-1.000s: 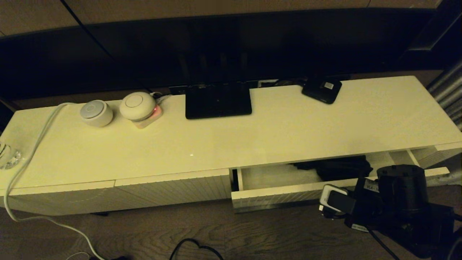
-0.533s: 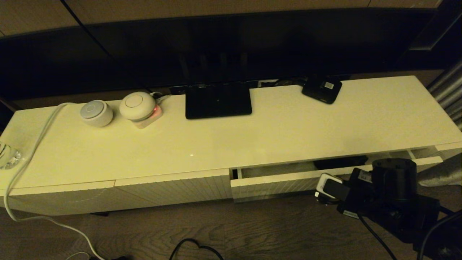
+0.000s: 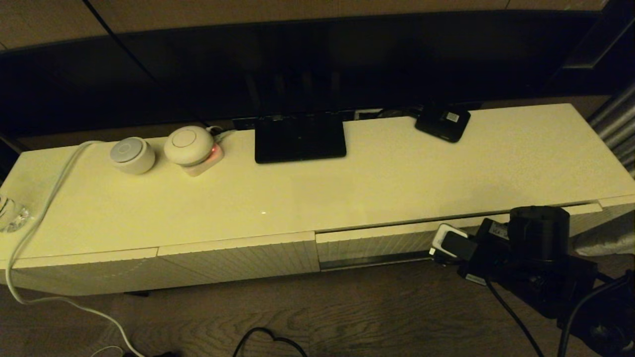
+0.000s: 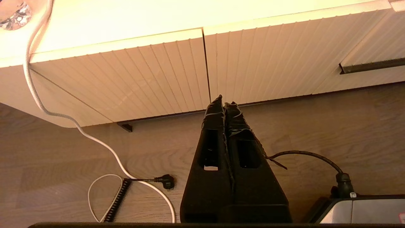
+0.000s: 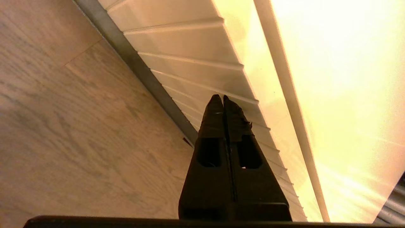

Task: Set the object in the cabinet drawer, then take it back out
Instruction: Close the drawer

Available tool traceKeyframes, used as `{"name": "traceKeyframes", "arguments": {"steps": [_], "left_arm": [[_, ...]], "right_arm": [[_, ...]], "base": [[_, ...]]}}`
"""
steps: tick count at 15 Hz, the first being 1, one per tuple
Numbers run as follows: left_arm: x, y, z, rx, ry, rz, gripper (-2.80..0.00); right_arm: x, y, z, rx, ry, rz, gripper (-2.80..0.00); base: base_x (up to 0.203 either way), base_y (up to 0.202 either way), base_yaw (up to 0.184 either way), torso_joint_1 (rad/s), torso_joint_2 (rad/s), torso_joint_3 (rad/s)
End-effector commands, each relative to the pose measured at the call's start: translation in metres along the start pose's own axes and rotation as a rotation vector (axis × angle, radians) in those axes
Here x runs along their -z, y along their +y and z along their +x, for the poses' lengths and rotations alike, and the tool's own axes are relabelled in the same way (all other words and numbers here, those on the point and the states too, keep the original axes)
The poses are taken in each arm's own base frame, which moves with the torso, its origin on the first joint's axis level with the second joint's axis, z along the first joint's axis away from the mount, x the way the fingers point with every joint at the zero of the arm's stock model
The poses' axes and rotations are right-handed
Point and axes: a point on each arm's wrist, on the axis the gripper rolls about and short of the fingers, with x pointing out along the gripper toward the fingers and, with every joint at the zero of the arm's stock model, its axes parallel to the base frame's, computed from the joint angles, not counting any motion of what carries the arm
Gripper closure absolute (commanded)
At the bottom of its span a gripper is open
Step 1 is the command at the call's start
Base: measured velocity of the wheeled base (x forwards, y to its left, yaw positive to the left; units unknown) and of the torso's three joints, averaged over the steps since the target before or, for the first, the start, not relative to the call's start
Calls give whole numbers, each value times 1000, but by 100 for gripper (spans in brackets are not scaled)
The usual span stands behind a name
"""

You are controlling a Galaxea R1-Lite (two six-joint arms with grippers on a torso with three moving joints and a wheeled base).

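Observation:
The cabinet drawer (image 3: 377, 243) is pushed in, its ribbed cream front flush with the neighbouring front and its dark slot (image 3: 372, 260) along the lower edge. The black umbrella is hidden, out of sight in every view. My right arm (image 3: 538, 230) is low at the drawer's right part. In the right wrist view my right gripper (image 5: 220, 96) is shut and empty, its tips right at the ribbed drawer front (image 5: 190, 53). My left gripper (image 4: 224, 98) is shut and empty, hanging above the floor before the narrower fronts, with the drawer's slot (image 4: 373, 66) off to one side.
On the cabinet top (image 3: 397, 183) stand two round white devices (image 3: 132, 154) (image 3: 189, 145), a black screen base (image 3: 299, 137) and a small black box with a white label (image 3: 442, 123). A white cable (image 3: 44, 208) hangs over the left end. Dark cables (image 3: 268, 339) lie on the floor.
The drawer has slid from partly open to shut, hiding the umbrella. My right arm has moved forward with the drawer front.

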Motion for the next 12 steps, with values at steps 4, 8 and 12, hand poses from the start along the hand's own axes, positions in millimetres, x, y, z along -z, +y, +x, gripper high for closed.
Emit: {"name": "traceKeyframes", "arguments": {"steps": [4, 8, 12], "left_arm": [[1, 0, 0, 0, 3, 0, 0], [1, 0, 0, 0, 3, 0, 0], [1, 0, 0, 0, 3, 0, 0]], "right_arm": [[0, -5, 0, 33, -9, 6, 0], [12, 2, -29, -12, 9, -22, 0], [23, -6, -79, -95, 56, -60, 0]], "base": [[0, 0, 0, 0, 0, 0], [0, 0, 0, 0, 0, 0], [0, 0, 0, 0, 0, 0]]}}
